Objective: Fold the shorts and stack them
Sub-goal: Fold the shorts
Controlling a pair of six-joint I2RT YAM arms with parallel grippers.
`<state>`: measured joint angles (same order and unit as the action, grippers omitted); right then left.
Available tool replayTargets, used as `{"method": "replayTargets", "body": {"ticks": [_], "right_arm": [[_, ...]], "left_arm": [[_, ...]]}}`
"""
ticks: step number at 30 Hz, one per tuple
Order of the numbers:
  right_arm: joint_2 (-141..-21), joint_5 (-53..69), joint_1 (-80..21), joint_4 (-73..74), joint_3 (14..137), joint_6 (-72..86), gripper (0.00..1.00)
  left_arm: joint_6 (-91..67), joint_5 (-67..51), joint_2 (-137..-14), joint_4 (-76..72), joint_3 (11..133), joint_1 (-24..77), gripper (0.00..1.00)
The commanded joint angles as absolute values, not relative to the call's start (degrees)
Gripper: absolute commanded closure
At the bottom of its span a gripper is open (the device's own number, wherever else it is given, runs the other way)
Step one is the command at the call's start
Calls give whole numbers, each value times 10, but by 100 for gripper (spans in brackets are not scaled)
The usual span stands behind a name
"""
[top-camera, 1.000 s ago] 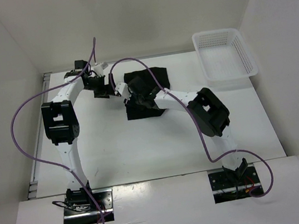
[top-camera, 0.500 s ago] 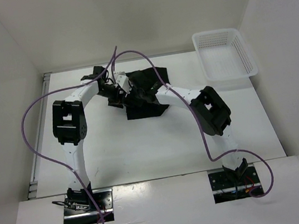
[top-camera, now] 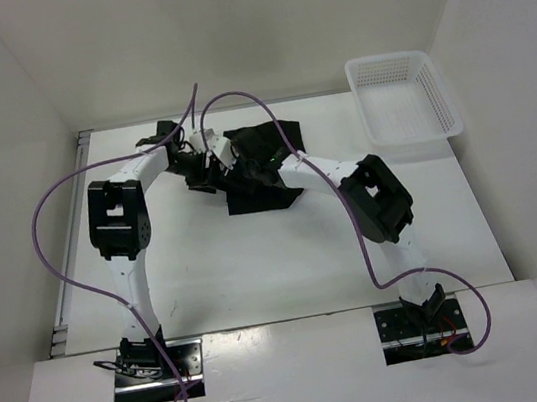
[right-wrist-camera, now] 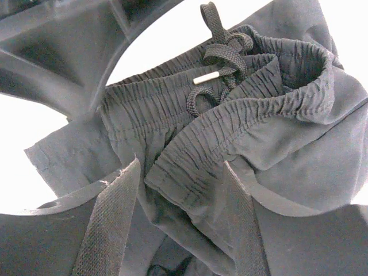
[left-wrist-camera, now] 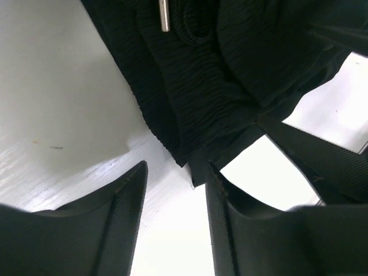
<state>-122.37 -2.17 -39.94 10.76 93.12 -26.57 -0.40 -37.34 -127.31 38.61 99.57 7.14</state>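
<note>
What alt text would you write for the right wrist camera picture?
Close-up of crumpled black shorts against a white table, their gathered elastic waistband and knotted drawstring facing up. The right hand is open, a fold of the waistband lying between its two dark fingers at the bottom edge.

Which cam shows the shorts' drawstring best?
Right wrist: the drawstring knot and pale tip lie fully in view on the waistband. Left wrist crops it at the top edge; top external shows only black shorts, no cord.
</note>
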Motion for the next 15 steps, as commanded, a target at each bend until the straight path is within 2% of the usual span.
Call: {"method": "replayTargets", "body": {"ticks": [1,4,6,11,14,15], "right_arm": [[-1230,-24,-397,88,954,-243,34],[-1236,-40,-397,81,954,-230,34],[-1243,-61,-397,76,954,-230,38],[-1263,-71,-397,76,954,-225,38],[-1268,-83,-397,76,954,-225,43],[-1268,-83,-397,76,954,-225,49]], "left_arm": [[0,-390,-1267,371,991,68,31],[0,-377,-1261,371,991,53,24],[0,-377,-1261,371,991,45,22],[0,-372,-1261,371,991,33,20],[0,-372,-1256,371,986,33,19],[0,-377,-1256,371,986,33,19]]}}
